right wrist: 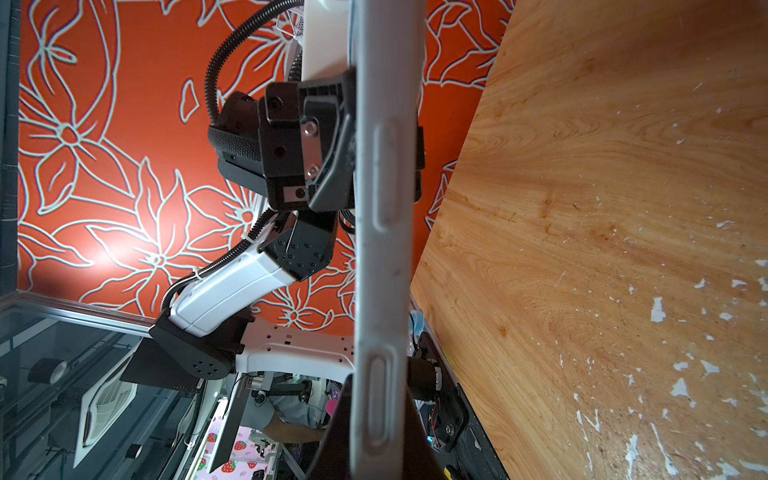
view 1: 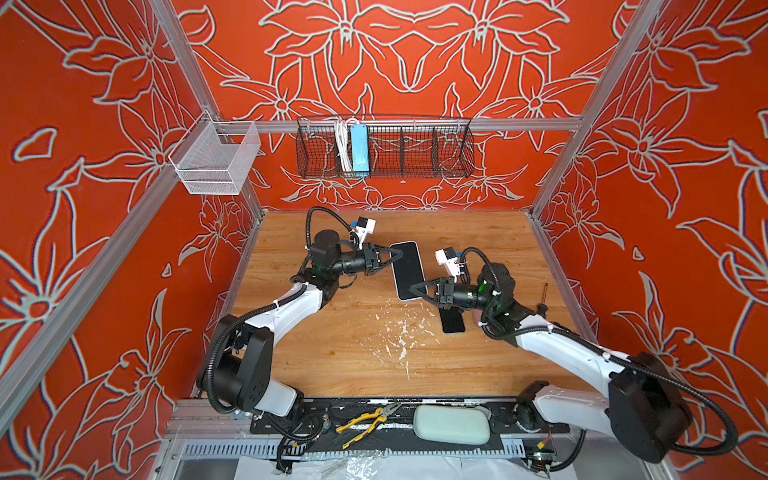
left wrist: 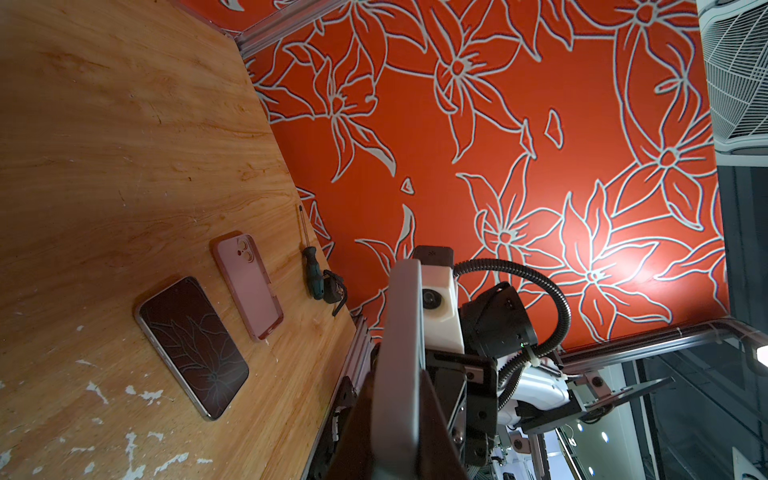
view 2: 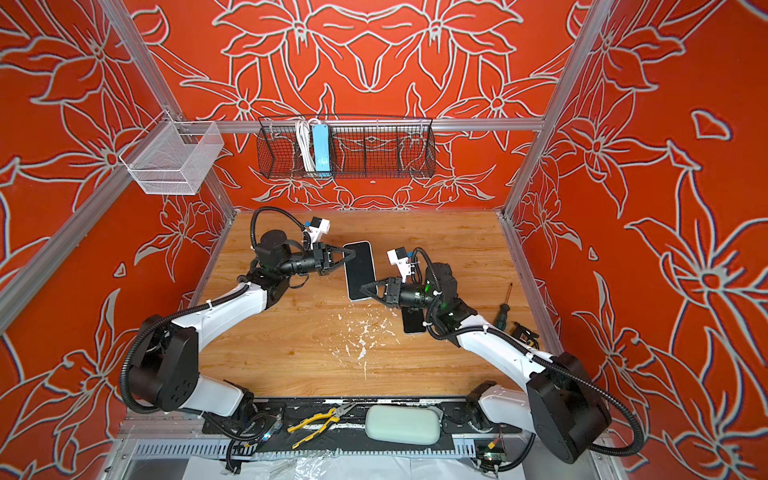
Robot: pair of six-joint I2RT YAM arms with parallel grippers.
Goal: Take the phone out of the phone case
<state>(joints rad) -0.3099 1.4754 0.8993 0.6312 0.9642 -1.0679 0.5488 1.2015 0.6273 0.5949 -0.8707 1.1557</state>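
Observation:
A phone with a black screen sits in a pale grey phone case. It is held flat above the middle of the wooden table, screen up. My left gripper is shut on the case's far left edge. On the near right edge my right gripper is also shut, just past a side button. Each wrist view shows the case edge-on between dark fingers. The back of the case is hidden.
A second bare phone lies on the table under my right arm, next to an empty pink case and a screwdriver. Pliers and a pale pad lie on the front rail. Wire baskets hang at the back.

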